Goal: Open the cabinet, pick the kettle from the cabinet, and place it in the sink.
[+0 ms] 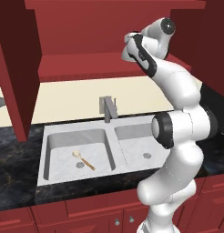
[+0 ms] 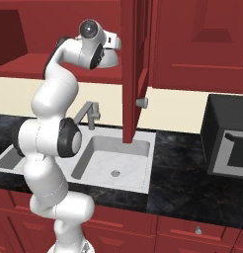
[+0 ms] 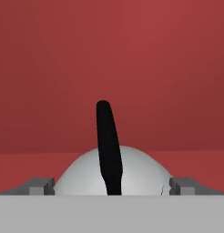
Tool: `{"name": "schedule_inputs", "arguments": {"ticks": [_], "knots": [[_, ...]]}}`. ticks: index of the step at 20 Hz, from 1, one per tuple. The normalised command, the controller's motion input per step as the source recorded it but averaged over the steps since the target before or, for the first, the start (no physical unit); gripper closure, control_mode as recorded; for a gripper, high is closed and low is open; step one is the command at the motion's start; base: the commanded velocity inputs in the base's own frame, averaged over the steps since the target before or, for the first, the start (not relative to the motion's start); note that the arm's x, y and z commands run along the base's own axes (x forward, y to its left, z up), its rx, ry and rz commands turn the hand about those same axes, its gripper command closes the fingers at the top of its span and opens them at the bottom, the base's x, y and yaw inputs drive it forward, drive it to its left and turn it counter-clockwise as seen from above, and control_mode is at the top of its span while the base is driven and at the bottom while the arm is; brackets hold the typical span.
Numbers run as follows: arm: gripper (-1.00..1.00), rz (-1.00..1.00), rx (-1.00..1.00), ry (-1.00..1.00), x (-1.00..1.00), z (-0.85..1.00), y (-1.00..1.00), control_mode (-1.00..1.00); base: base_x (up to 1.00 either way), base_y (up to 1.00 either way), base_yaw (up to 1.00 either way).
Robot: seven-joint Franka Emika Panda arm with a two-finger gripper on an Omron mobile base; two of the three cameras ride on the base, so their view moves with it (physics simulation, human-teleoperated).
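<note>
The cabinet (image 1: pixel 82 63) stands open, its doors swung out to both sides, with one door (image 2: pixel 133 69) edge-on over the sink. On its red shelf sits the silver-grey kettle (image 3: pixel 141 170), whose black handle (image 3: pixel 109 145) arches up in the middle of the hand view. My gripper (image 3: pixel 113 187) is open inside the cabinet, one fingertip (image 3: pixel 38 185) on each side of the kettle's dome, not closed on it. From the right base view the kettle (image 2: pixel 111 59) shows as a grey dome just under my hand. The double-basin sink (image 1: pixel 111 132) lies below in the dark counter.
A wooden-handled spoon (image 1: pixel 83 159) lies in the left basin. The grey faucet (image 1: pixel 108 108) rises behind the sink, under the cabinet. A black microwave (image 2: pixel 227 143) stands on the counter to the right. The open door's knob (image 2: pixel 141 103) hangs near the faucet.
</note>
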Motion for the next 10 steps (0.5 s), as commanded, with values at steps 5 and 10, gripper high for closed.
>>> {"name": "schedule_inputs", "arguments": {"ticks": [5, 10], "knots": [[-1.0, 0.0, 0.0, -0.01, 0.15, 0.0, 0.0, -1.0, 0.0, 0.0, 0.0], [-1.0, 0.01, 0.0, -0.02, 0.12, 0.01, 0.0, -1.0, 0.0, 0.0, 0.0]]}}
